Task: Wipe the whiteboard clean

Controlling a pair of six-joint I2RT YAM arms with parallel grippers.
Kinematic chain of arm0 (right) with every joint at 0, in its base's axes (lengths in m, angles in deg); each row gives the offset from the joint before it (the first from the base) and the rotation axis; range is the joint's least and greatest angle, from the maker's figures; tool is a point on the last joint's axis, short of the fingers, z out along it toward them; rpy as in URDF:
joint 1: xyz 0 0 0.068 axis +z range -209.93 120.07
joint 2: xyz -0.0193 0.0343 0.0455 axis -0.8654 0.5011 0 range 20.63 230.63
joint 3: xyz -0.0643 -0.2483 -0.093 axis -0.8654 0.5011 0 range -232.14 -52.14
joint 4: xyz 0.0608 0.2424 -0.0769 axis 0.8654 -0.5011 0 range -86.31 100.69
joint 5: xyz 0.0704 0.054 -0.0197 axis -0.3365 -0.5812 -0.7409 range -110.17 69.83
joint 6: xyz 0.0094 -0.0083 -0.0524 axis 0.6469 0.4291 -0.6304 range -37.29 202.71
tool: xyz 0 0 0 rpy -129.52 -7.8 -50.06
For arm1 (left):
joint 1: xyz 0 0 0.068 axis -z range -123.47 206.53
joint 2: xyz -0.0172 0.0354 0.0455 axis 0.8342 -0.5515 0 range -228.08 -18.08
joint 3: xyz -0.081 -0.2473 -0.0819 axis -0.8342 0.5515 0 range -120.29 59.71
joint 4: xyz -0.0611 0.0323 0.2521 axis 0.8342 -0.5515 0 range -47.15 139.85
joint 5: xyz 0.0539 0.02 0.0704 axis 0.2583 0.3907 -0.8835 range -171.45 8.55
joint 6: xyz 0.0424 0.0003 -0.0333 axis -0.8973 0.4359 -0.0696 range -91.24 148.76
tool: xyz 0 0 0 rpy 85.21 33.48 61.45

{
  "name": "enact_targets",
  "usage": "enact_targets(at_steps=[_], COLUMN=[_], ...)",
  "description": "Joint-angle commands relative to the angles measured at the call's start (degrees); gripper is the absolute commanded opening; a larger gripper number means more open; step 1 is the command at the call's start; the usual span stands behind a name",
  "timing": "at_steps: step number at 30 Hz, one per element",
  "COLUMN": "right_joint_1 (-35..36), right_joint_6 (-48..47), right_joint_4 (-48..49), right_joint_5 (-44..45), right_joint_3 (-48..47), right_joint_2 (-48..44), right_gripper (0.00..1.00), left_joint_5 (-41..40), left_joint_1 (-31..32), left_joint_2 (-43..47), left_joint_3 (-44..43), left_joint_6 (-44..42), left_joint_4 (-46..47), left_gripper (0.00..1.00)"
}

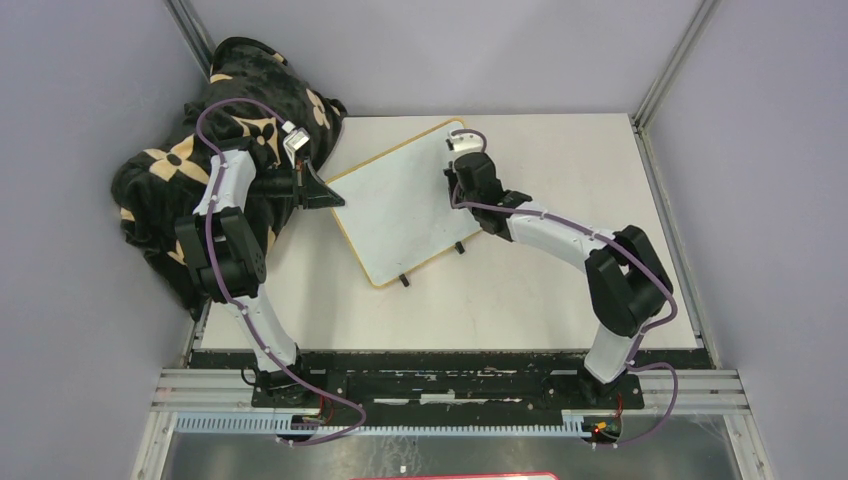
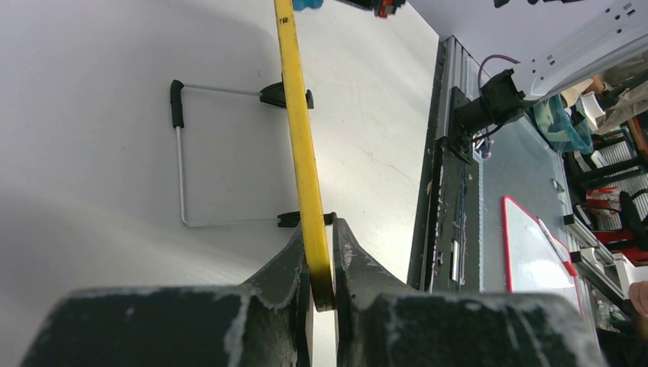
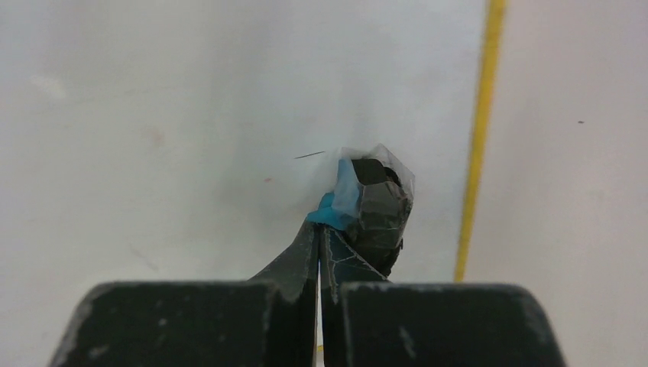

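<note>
Top cam looks down from behind; wrist cams sit close (all share the whiteboard [image 1: 405, 205]).

Reaching in with both arms, both grippers clamped.
Folds left arm [image 1: 235, 250] at the elbow and swings wrist inward, left gripper [image 2: 321, 252] pinching edge of the whiteboard [image 2: 294, 115] tight between jaws. Stretches right arm [image 1: 560, 235] forward and inward, wrist tipped down, right gripper [image 3: 321, 229] closed on small blue-and-black eraser [image 3: 370, 202], tip against board face.
</note>
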Motion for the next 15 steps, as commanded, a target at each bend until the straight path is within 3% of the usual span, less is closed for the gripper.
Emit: enact_targets(at_steps=[1,9,15], right_joint_1=[-4.7,-4.5,0.3], right_joint_6=[-0.9,1.8,2.2], right_joint_4=[0.6,2.2,2.9], right_joint_5=[4.9,-2.8,-4.2], right_joint_3=[0.7,0.3,-0.2], right_joint_2=[-0.8,-0.3,-1.3], right_gripper=[0.01,0.01,0.01], left_joint_5=[-3.8,-3.8,-3.7], left_joint_1=[0.9,0.9,1.0], left_joint_2=[1.9,2.1,1.8], left_joint_3=[0.2,0.5,0.5], left_joint_6=[-2.9,-2.9,-2.9], left_joint_4=[0.3,0.3,0.3], left_gripper=[0.03,0.03,0.03])
